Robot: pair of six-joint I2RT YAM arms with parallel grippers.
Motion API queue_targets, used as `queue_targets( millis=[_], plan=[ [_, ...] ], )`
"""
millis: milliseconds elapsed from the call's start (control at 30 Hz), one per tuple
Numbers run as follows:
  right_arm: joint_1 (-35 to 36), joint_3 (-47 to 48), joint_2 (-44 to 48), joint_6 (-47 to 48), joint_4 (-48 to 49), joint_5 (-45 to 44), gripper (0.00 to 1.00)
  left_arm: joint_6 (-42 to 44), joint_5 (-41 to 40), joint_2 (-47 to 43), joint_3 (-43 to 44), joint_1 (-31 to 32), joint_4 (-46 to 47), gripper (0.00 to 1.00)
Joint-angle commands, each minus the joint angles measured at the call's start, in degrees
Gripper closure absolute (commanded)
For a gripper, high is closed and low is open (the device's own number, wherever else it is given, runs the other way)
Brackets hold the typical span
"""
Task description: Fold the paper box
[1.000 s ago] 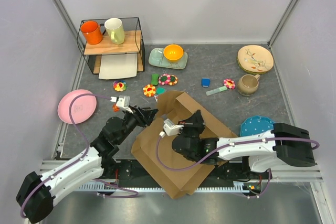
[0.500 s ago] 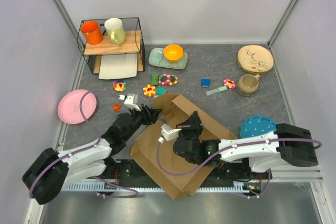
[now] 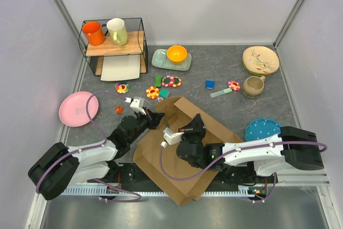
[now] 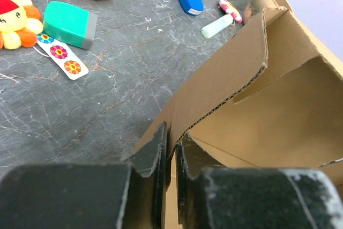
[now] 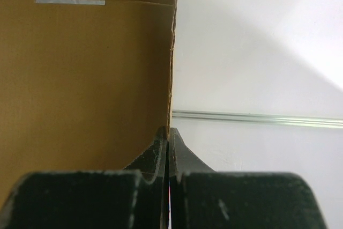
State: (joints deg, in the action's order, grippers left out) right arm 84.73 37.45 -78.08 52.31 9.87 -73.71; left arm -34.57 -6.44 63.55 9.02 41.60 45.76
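Far left: black wire-frame shelf with a wooden board (image 3: pixel 133 44) bearing an orange ceramic mug (image 3: pixel 93 32) and a pale yellow-green mug (image 3: pixel 117 31), white rectangular sheet (image 3: pixel 119 68) beneath; pink round plate (image 3: pixel 79 109) nearer. Centre: pale green rectangular tray (image 3: pixel 160 58) holding an orange bowl (image 3: pixel 177 53), flower-shaped plush toys (image 3: pixel 171 81), small blue block (image 3: pixel 210 84), teal rectangular block (image 3: pixel 164 93). Right: cream patterned round plate (image 3: pixel 261 59), tan ceramic mug (image 3: pixel 252 86), teal dotted plate (image 3: pixel 262 128).

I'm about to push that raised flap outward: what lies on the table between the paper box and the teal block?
A small white tag with printed flowers: the left wrist view shows it on the grey table between the paper box and the teal block.
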Motion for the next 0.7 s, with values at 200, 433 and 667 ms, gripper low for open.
queue_targets(
  millis=[200,433,667],
  plan=[
    [0.6,-0.4,-0.3,-1.2,2.1,-0.4,1.00,-5.8,7.9,-5.5,1.8,1.0,-1.1,0.90],
    [1.0,-0.1,-0.1,-2.7,0.9,-0.9,1.00,-7.6,15.3,-1.8,1.6,3.4,-2.4,0.65],
    [1.2,-0.1,0.7,-4.1,-1.0,-1.5,1.00,-2.8,9.4,-19.6,1.5,3.5,-20.4,0.48]
  ],
)
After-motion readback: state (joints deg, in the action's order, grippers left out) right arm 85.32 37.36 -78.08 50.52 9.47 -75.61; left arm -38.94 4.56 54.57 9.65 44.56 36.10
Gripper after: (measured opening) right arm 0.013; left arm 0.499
